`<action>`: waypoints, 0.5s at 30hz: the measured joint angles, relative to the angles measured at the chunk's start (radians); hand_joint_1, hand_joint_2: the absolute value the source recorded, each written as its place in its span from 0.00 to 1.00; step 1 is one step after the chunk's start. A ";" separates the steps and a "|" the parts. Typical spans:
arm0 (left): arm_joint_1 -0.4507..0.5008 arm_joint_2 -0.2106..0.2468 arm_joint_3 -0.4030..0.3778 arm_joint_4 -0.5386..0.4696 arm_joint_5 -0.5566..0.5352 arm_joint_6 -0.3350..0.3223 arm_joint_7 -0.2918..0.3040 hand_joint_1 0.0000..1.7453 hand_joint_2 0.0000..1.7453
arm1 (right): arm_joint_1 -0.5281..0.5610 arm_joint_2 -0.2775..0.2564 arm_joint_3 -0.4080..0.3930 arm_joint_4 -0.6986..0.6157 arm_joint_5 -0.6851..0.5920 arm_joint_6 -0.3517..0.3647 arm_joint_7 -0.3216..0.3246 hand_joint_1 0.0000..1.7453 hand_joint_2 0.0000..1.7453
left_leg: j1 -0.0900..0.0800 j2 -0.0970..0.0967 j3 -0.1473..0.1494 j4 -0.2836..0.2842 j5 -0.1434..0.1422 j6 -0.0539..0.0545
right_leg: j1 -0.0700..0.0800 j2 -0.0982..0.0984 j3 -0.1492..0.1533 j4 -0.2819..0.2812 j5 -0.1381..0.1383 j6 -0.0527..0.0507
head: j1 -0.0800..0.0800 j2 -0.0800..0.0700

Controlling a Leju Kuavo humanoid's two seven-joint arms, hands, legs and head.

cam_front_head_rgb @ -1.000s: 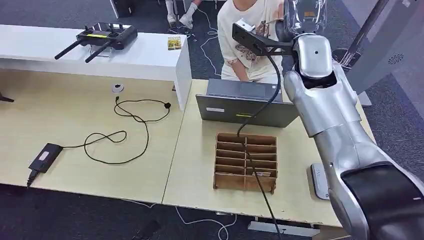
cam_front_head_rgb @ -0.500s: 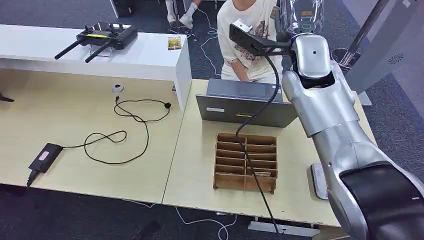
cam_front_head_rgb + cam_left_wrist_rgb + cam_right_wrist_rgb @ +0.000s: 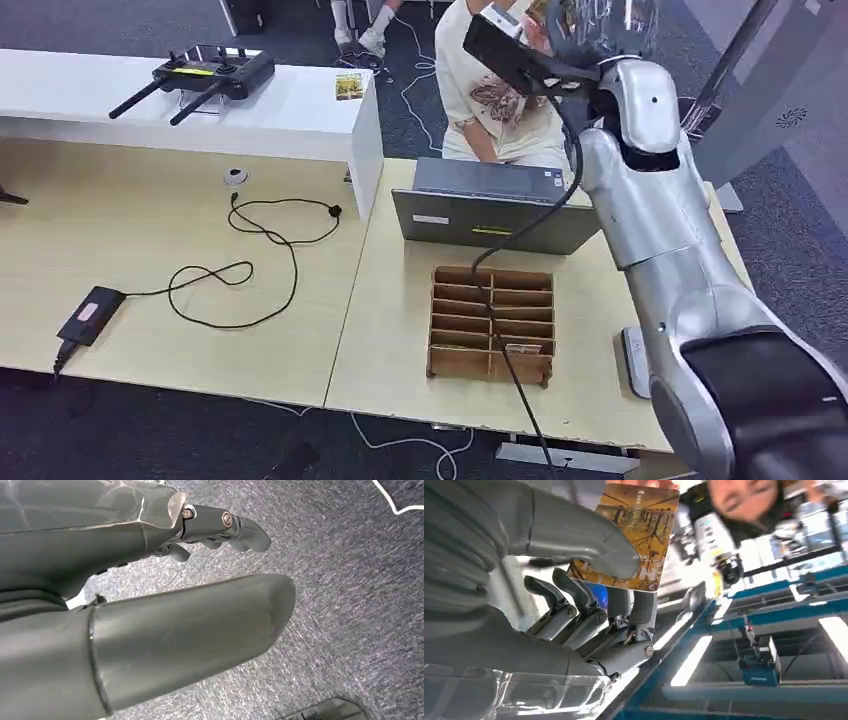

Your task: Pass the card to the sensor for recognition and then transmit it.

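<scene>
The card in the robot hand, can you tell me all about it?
The card is a flat rectangle with rounded corners, printed with a golden-brown picture of trees and small white marks. It looks like thin stiff plastic. The right robot hand pinches it, the thick grey thumb pressing on its printed face and darker fingers behind it. It is lifted high in the air, held out toward a person, and something touches its far edge.

- One card [image 3: 636, 535], pinched in the right hand [image 3: 589, 595].
- One slotted wooden box [image 3: 492, 323] at 6 o'clock on the tabletop [image 3: 390, 330].
- One laptop [image 3: 490, 208] at 12 o'clock from it.
- One controller [image 3: 212, 70].
- Two people [image 3: 495, 90].
</scene>
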 joint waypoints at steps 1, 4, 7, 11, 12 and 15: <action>0.001 0.000 0.000 0.000 -0.001 0.000 0.000 0.00 0.00 | 0.006 0.000 -0.012 -0.014 -0.023 -0.001 -0.020 1.00 1.00 | 0.000 0.000 0.000 0.000 0.000 0.000 | 0.000 0.000 0.000 0.000 0.000 0.000 | 0.000 0.000; 0.002 0.000 0.003 0.000 -0.003 0.000 -0.002 0.00 0.00 | 0.027 0.000 -0.051 -0.061 -0.137 0.042 -0.085 1.00 1.00 | 0.000 0.000 0.000 0.000 0.000 0.000 | 0.000 0.000 0.000 0.000 0.000 0.000 | 0.000 0.000; 0.003 0.000 0.011 0.000 -0.011 0.000 -0.006 0.00 0.00 | 0.062 -0.002 -0.101 -0.143 -0.282 0.133 -0.113 1.00 1.00 | 0.000 0.000 0.000 0.000 0.000 0.000 | 0.000 0.000 -0.001 0.000 0.000 0.000 | 0.000 0.000; 0.004 0.001 0.023 0.000 -0.016 -0.002 -0.008 0.00 0.00 | 0.083 -0.026 -0.141 -0.215 -0.424 0.265 -0.145 1.00 1.00 | 0.000 0.000 -0.001 0.001 0.000 0.000 | 0.000 0.001 -0.001 0.000 0.000 0.000 | 0.000 0.000; 0.005 0.001 0.026 0.000 -0.017 -0.003 -0.009 0.00 0.00 | 0.089 -0.037 -0.151 -0.235 -0.469 0.307 -0.156 1.00 1.00 | 0.000 0.000 -0.001 0.001 0.000 0.000 | 0.000 0.000 -0.001 0.000 0.000 0.000 | 0.000 0.000; 0.010 0.001 0.030 0.000 -0.019 -0.003 -0.010 0.00 0.00 | 0.106 -0.078 -0.177 -0.291 -0.618 0.428 -0.188 1.00 1.00 | 0.000 0.000 -0.001 0.002 0.000 0.000 | 0.000 0.000 -0.002 0.000 0.000 0.001 | 0.000 0.000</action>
